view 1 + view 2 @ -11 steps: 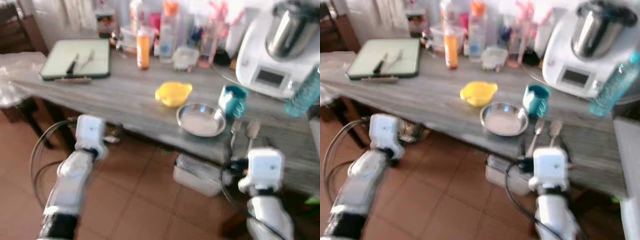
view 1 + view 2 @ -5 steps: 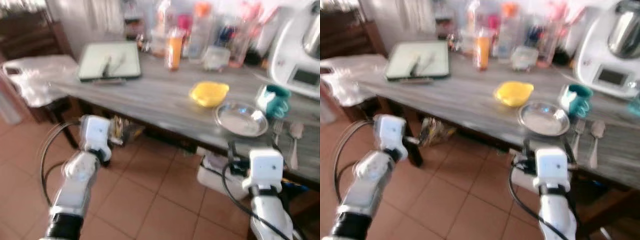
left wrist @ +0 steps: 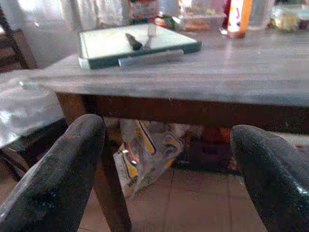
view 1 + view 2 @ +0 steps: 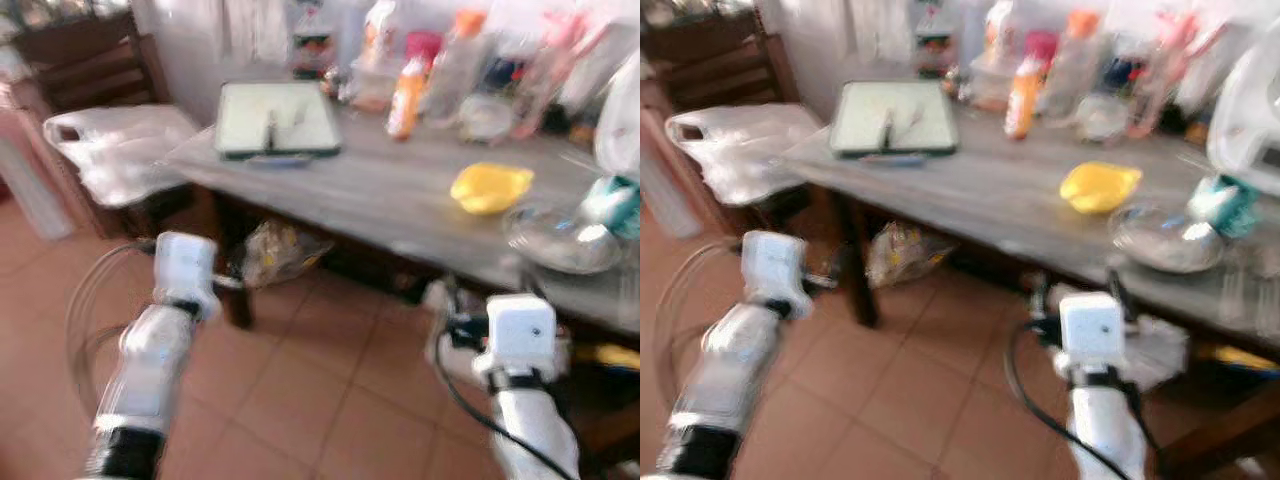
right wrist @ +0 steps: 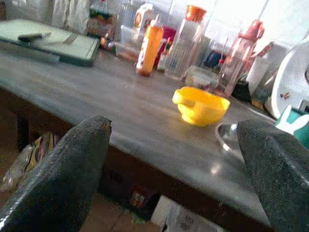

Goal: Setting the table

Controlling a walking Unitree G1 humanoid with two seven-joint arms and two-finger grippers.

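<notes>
A grey wooden table stands ahead of me. On its far left corner lies a green-rimmed tray holding a dark-handled knife and a fork. Toward the right sit a yellow bowl, a silver plate and a teal mug. My left gripper is open and empty, held a little above table height in front of the table edge. My right gripper is open and empty too, a little above table height in front of the table, facing the yellow bowl.
Bottles and jars, among them an orange bottle, crowd the back of the table. A white plastic bag lies on a seat at the left. A crumpled bag sits under the table on the tiled floor.
The camera has swung left, so the whole scene has slid right; the white appliance, fork and spoon are now at the right edge of the picture. Both arms have moved with the camera, grippers still open.
</notes>
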